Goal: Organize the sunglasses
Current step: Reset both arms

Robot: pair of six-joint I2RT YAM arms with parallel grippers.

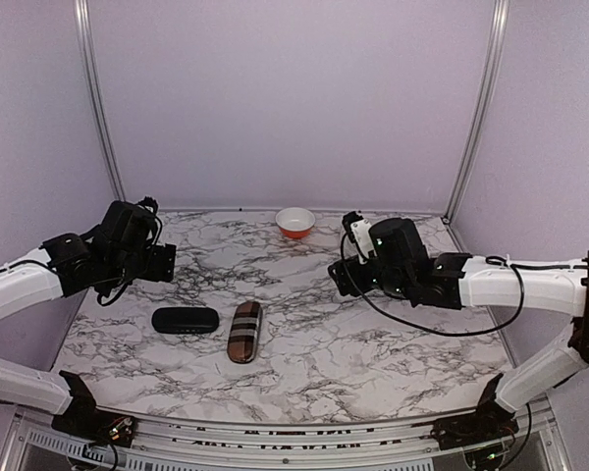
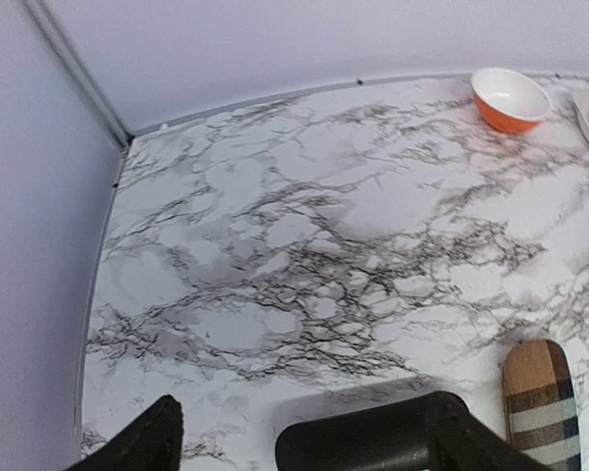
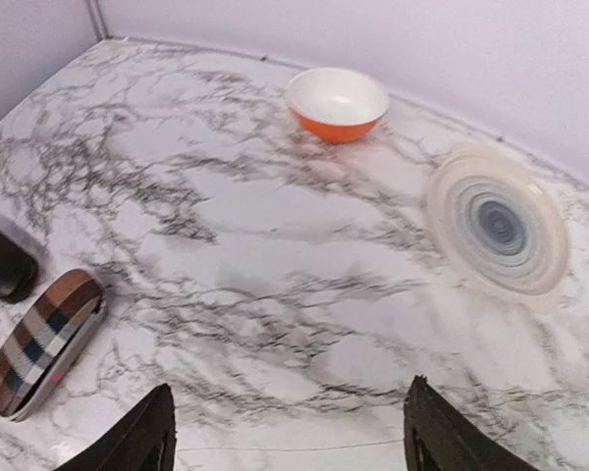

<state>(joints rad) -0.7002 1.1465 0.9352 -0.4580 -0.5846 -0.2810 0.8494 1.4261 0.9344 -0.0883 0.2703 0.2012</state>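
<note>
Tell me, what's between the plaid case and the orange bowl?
Nothing, just bare marble tabletop between plaid case and orange bowl, seen in right wrist view.

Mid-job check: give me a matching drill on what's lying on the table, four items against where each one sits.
Things:
1. black case
2. plaid case
3. orange bowl
4. clear ridged disc

Places:
A. back of the table, midway between the arms
B. right of the bowl, shown whole only in the right wrist view
C. lying crosswise, the left one of a close pair
D. lying near-to-far, the right one of a close pair

Pairs: 1-C, 2-D, 3-A, 4-B
</note>
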